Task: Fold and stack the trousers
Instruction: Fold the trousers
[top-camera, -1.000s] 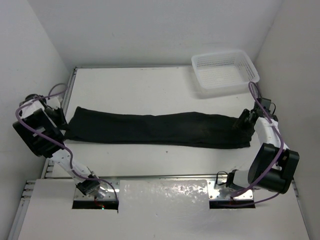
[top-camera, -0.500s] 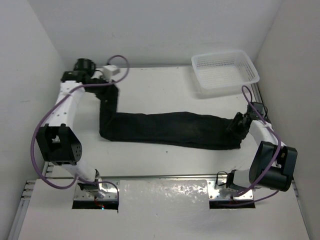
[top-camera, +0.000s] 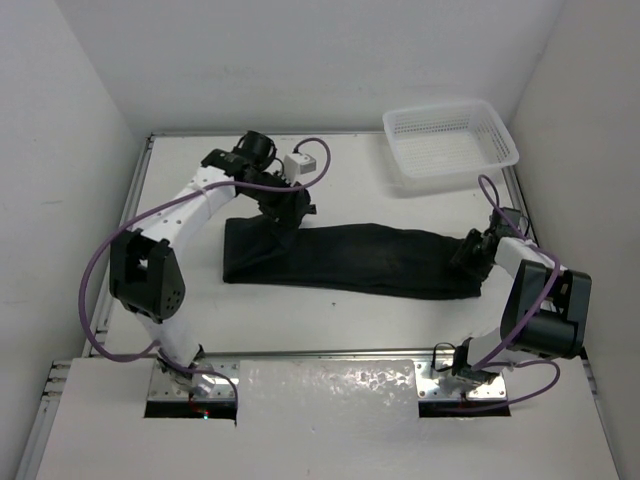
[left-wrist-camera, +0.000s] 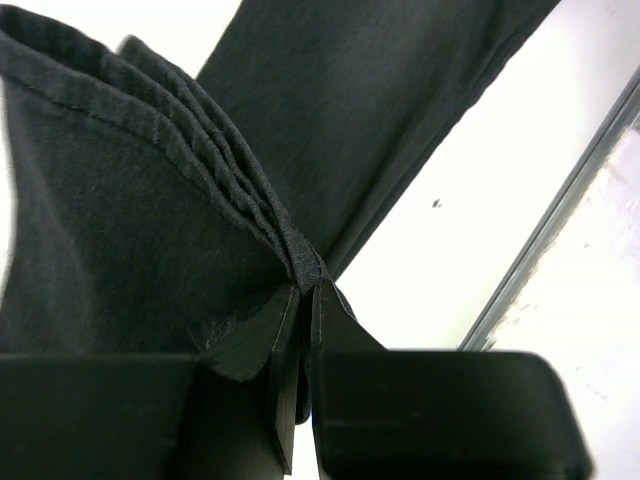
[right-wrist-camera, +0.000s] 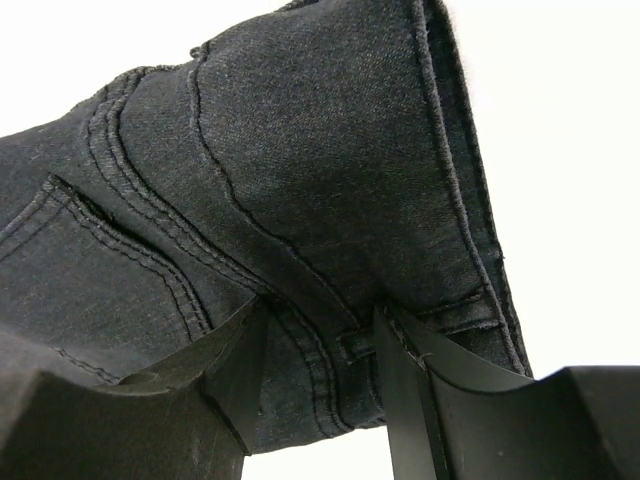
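The black trousers lie lengthwise across the white table, with their left end lifted and doubled back toward the middle. My left gripper is shut on that end. In the left wrist view its jaws pinch several stacked hem layers of the trousers, which hang above the tabletop. My right gripper sits at the waist end on the right. In the right wrist view it is part open astride the thick seamed waistband of the trousers, and fabric fills the gap between the fingers.
A white mesh basket stands at the back right corner. White walls close in the table on the left, back and right. A metal rail runs along the near edge in front of the arm bases.
My left arm has swung from the far left up and rightward, carrying the leg end over the trousers and shortening them. The right gripper and the waist end have shifted slightly left.
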